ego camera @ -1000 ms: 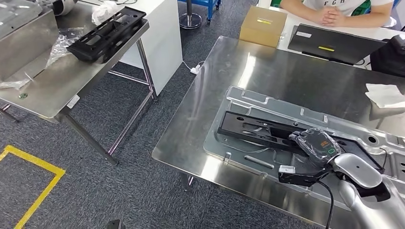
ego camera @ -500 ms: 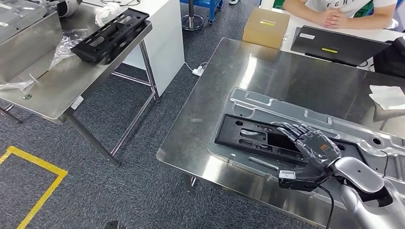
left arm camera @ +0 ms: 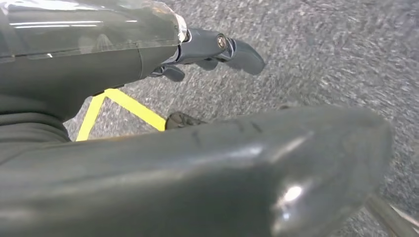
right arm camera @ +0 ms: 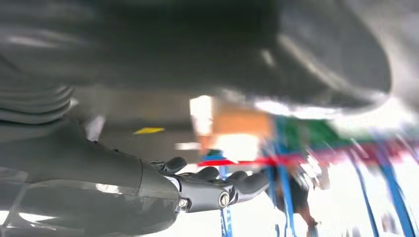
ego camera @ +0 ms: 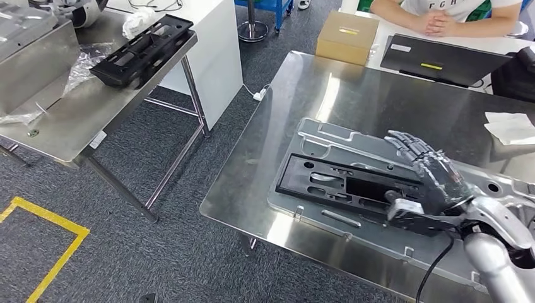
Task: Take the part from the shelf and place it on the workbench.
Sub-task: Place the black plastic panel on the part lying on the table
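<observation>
A long black plastic part (ego camera: 340,185) lies flat on a silver stamped metal panel (ego camera: 315,134) on the steel workbench (ego camera: 353,95). My right hand (ego camera: 434,172) hovers over the part's right end with fingers (ego camera: 407,144) spread and nothing in them; in the right wrist view its fingers (right arm camera: 217,188) stretch out bare. A second black part (ego camera: 142,49) rests on the steel shelf table (ego camera: 69,117) at the left. My left hand (left arm camera: 212,49) hangs over the carpet, fingers out and holding nothing.
A cardboard box (ego camera: 347,35) and a flat black case (ego camera: 441,60) sit on a white table beyond the workbench, where a person (ego camera: 441,16) sits with folded hands. A white cloth (ego camera: 508,126) lies at the right. Yellow tape (ego camera: 57,252) marks the floor.
My right hand was curled on the part's right end, then let go, spread its fingers and rose toward the far side. The part stays on the panel.
</observation>
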Controlling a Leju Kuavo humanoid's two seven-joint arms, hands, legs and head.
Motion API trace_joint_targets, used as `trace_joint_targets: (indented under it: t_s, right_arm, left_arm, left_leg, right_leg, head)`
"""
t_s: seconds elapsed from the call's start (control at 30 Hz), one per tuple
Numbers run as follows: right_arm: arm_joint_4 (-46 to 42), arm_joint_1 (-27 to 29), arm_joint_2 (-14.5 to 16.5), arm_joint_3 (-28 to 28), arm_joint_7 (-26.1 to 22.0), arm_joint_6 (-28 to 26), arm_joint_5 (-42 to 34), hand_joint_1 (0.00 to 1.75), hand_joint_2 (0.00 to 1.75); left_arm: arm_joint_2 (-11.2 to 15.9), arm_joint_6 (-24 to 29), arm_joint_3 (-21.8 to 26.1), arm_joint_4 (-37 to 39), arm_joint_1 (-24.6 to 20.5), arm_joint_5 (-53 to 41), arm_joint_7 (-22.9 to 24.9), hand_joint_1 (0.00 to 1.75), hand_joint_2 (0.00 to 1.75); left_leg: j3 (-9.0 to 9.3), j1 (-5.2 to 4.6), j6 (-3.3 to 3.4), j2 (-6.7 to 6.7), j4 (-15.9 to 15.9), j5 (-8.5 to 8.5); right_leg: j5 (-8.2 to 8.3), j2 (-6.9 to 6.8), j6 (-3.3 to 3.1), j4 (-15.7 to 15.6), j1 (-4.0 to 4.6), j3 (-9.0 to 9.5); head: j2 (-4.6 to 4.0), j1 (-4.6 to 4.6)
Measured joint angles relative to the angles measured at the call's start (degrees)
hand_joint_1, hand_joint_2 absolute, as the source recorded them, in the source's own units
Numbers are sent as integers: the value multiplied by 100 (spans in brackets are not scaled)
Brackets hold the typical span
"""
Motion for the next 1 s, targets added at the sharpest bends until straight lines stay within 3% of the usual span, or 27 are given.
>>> trace_joint_targets:
  t_s: [0.07,0.13,0.23,0.27,0.3,0.33,0.4,0.43,0.5,0.6,0.67,0.73,0.77,0.8,0.83,0.87,0.93,0.97,1.0]
  right_arm:
    - [-394,159,106,-473,-265,1,-1306,0,0]
    - [-855,360,174,-991,-464,-8,-2242,0,0]
    - [-1547,750,270,-1793,-661,-22,-3027,0,0]
    - [-1733,891,296,-2014,-692,-16,-3137,0,0]
    - [-1883,1021,316,-2188,-706,-8,-3198,0,0]
    - [-2011,1133,331,-2341,-715,4,-3244,0,0]
    - [-2200,1306,356,-2607,-722,21,-3318,0,0]
    - [-2269,1388,371,-2724,-723,19,-3344,0,0]
    - [-2397,1592,422,-2913,-724,-27,-3365,0,0]
    - [-2584,1881,535,-3050,-738,-147,-3328,0,0]
    - [-2705,2050,604,-3118,-730,-238,-3307,0,0]
    - [-2841,2279,676,-3202,-704,-366,-3300,0,0]
    - [-2911,2415,716,-3247,-689,-439,-3297,0,0]
    - [-2982,2558,759,-3294,-676,-511,-3294,0,0]
    - [-3054,2691,802,-3344,-666,-575,-3292,0,0]
    - [-3118,2801,838,-3392,-661,-623,-3292,0,0]
    - [-3226,2962,910,-3486,-622,-688,-3297,0,0]
    - [-3257,3025,942,-3526,-572,-716,-3305,0,0]
    - [-3277,3085,980,-3560,-508,-748,-3315,0,0]
  left_arm:
    - [-6,13,-12,0,2,0,23,0,0]
    - [-28,11,-44,0,11,7,37,0,0]
    - [-46,-46,-85,0,20,45,37,0,0]
    - [-49,-67,-90,0,23,70,34,0,0]
    - [-51,-83,-93,0,27,90,32,0,0]
    - [-55,-99,-96,0,28,104,29,0,0]
    - [-54,-119,-98,0,23,111,18,0,0]
    - [-45,-126,-98,0,16,113,9,0,0]
    - [-29,-136,-98,0,10,119,-14,0,0]
    - [-26,-143,-98,1,27,144,-32,0,0]
    - [-26,-143,-99,1,25,189,-34,0,0]
    - [-26,-141,-100,1,18,227,-28,0,0]
    - [-26,-137,-100,1,17,249,-17,0,0]
    - [-26,-133,-99,1,18,273,-2,0,0]
    - [-27,-127,-99,1,21,298,12,0,0]
    - [-27,-123,-98,1,22,318,23,0,0]
    - [2,-109,-97,2,16,342,29,0,0]
    - [13,-103,-96,2,8,361,25,0,0]
    - [22,-95,-93,1,-4,385,21,0,0]
  left_leg:
    - [36,11,23,-6,-99,21]
    - [100,43,55,-8,-224,85]
    - [122,59,84,-12,-283,124]
    - [116,65,78,-12,-274,118]
    - [112,79,65,-11,-258,107]
    - [106,99,40,-9,-230,90]
    - [70,142,-46,-8,-122,30]
    - [32,147,-96,-12,-35,-5]
    - [-39,134,-178,-21,78,-35]
    - [-94,143,-253,-14,127,-67]
    - [-214,156,-288,5,473,-398]
    - [-414,152,-293,13,1193,-895]
    - [-475,141,-280,13,1507,-1070]
    - [-442,124,-242,12,1639,-1142]
    - [-300,95,-179,11,1540,-1110]
    - [-42,45,-80,9,1208,-996]
    - [544,-88,203,20,318,-792]
    - [723,-145,314,28,9,-717]
    - [798,-191,382,34,-156,-673]
  right_leg:
    - [-22,-15,61,-18,-9,17]
    - [-186,-7,112,113,-13,-4]
    - [-709,15,178,1062,-38,-424]
    - [-793,15,207,1354,-57,-565]
    - [-763,13,240,1458,-83,-620]
    - [-628,10,276,1345,-114,-572]
    - [-275,5,366,700,-180,-266]
    - [-160,23,368,421,-195,-146]
    - [-115,58,294,219,-185,-80]
    - [-54,55,118,251,-160,-154]
    - [4,33,23,243,-149,-216]
    - [64,8,-43,243,-105,-293]
    - [97,-5,-68,243,-72,-337]
    - [134,-13,-88,243,-31,-381]
    - [172,-17,-107,242,11,-425]
    - [215,-13,-126,239,60,-467]
    - [311,-8,-151,209,118,-515]
    - [364,-8,-138,177,106,-519]
    - [418,-12,-114,143,72,-516]
  head:
    - [0,-1]
    - [0,-2]
    - [0,-1]
    - [0,-1]
    - [0,-1]
    - [0,-1]
    - [-1,0]
    - [-1,-1]
    - [-1,-2]
    - [-1,-5]
    - [0,-6]
    - [0,-7]
    - [0,-7]
    - [0,-7]
    - [0,-7]
    - [0,-7]
    - [1,0]
    - [0,5]
    - [1,10]
